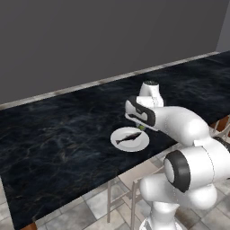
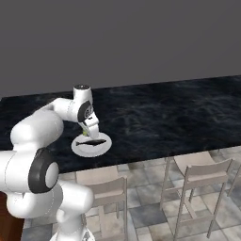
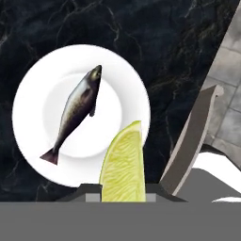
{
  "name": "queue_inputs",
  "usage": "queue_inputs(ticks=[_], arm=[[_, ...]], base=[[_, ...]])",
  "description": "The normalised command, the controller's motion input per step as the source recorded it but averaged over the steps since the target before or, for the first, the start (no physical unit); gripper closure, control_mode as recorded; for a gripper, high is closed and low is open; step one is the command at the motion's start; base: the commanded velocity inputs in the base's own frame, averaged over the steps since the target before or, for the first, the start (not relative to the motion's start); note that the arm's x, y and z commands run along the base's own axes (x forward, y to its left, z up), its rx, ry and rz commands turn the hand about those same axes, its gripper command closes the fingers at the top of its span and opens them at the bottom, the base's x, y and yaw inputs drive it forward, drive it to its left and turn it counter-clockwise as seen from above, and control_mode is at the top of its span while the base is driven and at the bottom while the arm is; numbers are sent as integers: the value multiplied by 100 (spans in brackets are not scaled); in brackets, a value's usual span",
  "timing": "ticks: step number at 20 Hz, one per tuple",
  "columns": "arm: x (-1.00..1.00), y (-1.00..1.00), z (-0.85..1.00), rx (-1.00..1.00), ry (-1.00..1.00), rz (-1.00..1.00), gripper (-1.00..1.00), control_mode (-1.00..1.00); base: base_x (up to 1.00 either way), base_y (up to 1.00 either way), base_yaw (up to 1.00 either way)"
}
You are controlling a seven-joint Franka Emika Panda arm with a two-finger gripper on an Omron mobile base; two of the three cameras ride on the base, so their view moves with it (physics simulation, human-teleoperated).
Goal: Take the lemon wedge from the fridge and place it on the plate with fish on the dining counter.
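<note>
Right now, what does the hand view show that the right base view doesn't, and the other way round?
Hand view alone: the fish's head and tail in detail, and the lemon wedge close up in the end effector, overlapping the plate's rim. Right base view alone: the arm reaching over the counter, the grey wall and two chairs. Both: plate, fish, lemon wedge, black counter, a chair.

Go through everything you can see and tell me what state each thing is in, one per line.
Lemon wedge: held in the gripper, above the plate's edge, not yet set down.
Gripper: shut on the lemon wedge.
Plate: flat on the counter, holding the fish.
Fish: lying across the plate's middle.
Chairs: upright, at the counter's near side.
</note>
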Motion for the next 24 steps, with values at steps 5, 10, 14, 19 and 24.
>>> queue_inputs(ticks=[5, 10, 14, 19, 24], arm=[[0, 0, -54, 0, 0, 0, 100, -100], [-1, 0, -42, 0, 0, -1, 100, -100], [18, 0, -12, 0, 0, -2, 100, -100], [39, 0, -4, 0, 0, -4, 100, -100], [34, 1, -14, 0, 0, -2, 100, -100]], base=[[0, 0, 0], [0, 0, 0], [0, 0, 0], [0, 0, 0], [0, 0, 0]])
